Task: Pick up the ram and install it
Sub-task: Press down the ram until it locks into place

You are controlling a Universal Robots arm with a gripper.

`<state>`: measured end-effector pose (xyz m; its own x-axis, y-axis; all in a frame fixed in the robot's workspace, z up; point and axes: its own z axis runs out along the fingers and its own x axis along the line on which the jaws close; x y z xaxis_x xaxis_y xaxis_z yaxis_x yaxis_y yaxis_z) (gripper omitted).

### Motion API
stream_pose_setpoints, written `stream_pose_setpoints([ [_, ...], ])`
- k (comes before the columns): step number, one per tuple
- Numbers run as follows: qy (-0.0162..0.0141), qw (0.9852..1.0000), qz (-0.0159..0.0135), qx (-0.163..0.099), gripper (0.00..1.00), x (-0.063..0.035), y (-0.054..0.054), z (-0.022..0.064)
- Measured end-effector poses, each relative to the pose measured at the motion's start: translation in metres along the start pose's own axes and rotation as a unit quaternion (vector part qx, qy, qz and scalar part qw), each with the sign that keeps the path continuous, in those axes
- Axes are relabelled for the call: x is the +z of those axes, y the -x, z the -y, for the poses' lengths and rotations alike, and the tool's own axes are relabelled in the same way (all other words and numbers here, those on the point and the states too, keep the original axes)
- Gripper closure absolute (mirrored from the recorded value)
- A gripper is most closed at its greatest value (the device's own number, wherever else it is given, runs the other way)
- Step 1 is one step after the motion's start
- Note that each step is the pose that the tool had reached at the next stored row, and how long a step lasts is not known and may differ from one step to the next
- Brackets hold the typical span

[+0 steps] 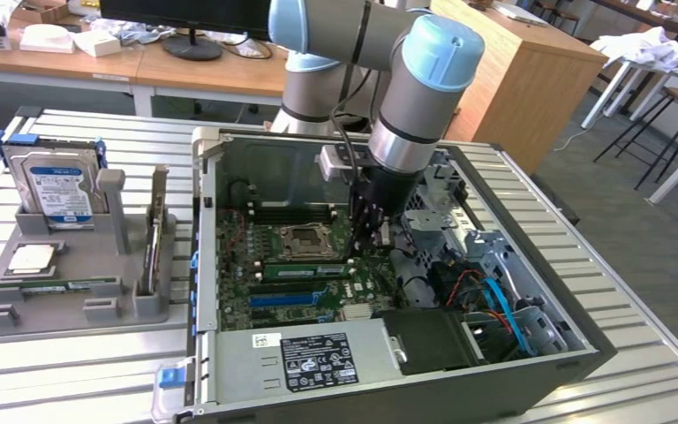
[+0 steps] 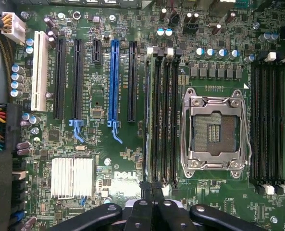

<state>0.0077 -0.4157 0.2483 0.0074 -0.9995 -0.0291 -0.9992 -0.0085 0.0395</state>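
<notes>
The long green circuit-board ram stick [image 1: 306, 269] sits seated in a slot beside the metal CPU socket [image 2: 215, 132]. On the green motherboard [image 2: 99, 144], white lettering reads "DELL". The black gripper [image 1: 369, 237], fingers together, hovers above, holding nothing. The open grey computer case [image 1: 575, 353] lies on a slatted metal table [image 1: 80, 371]; wooden desks stand behind.

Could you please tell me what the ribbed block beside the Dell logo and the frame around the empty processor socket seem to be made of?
The pale ribbed heatsink block looks like bare aluminium: parallel fins, matte silver sheen. The hinged frame around the empty processor socket looks like stamped steel, probably plated: thin, bright and reflective at its edges.
</notes>
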Motion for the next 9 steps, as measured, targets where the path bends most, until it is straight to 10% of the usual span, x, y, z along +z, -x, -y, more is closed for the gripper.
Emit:
stream_pose_setpoints([
  [9,-0.0006,1.0,0.0,0.0,0.9,0.0014,0.0,-0.0231],
])
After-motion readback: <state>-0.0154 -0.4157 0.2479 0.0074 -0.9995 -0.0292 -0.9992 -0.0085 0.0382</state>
